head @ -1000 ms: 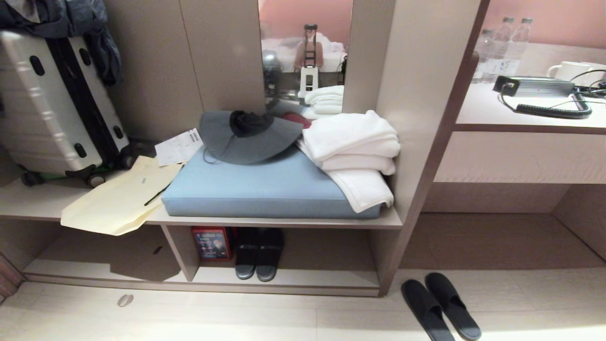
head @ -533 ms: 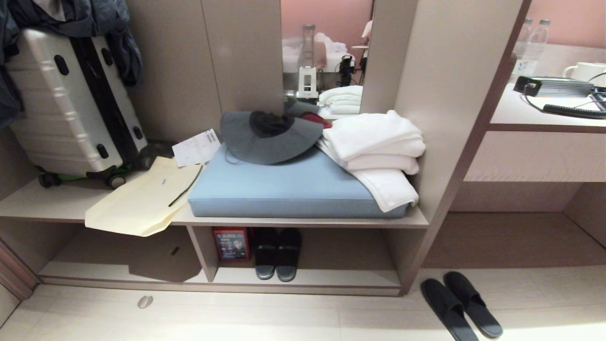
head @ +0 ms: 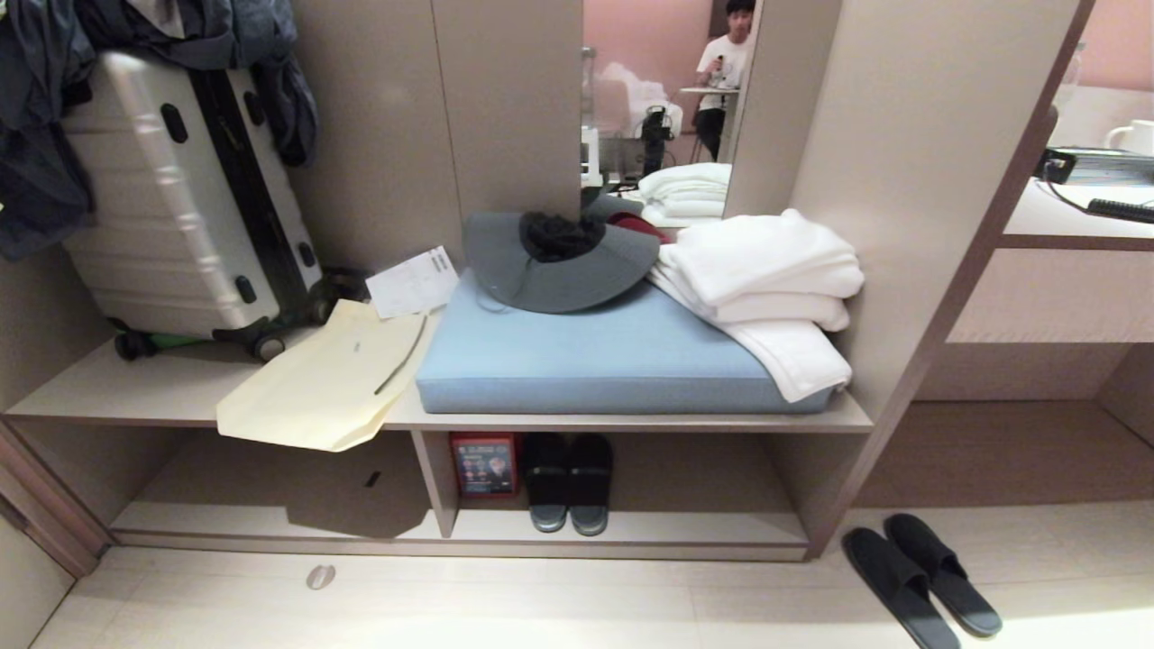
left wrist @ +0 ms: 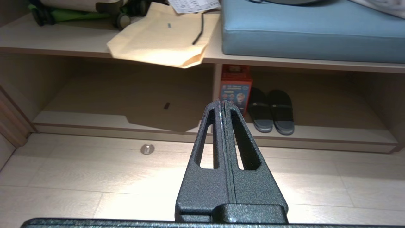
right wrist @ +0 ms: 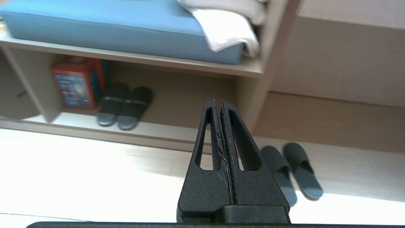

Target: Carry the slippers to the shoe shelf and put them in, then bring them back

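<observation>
Whole head view had slid rightward since a second earlier, so that was the camera turning, not stuff moving. The matte black slide slippers with grey-blue footbeds (head: 921,574) sat on the floor, just right of the low beige laminate shoe shelf (head: 631,527), which already held a glossier dark rubbery pair (head: 568,482) beside a red box (head: 484,464). My guess: the robot was only lining up, pickup not started.

Left wrist view: the left tool (left wrist: 221,106) was clenched, empty, hanging above the floor facing the shelf.

Right wrist view: the right tool (right wrist: 218,104) was clenched too, holding nothing, with the black slippers on the floor just beyond it.
</observation>
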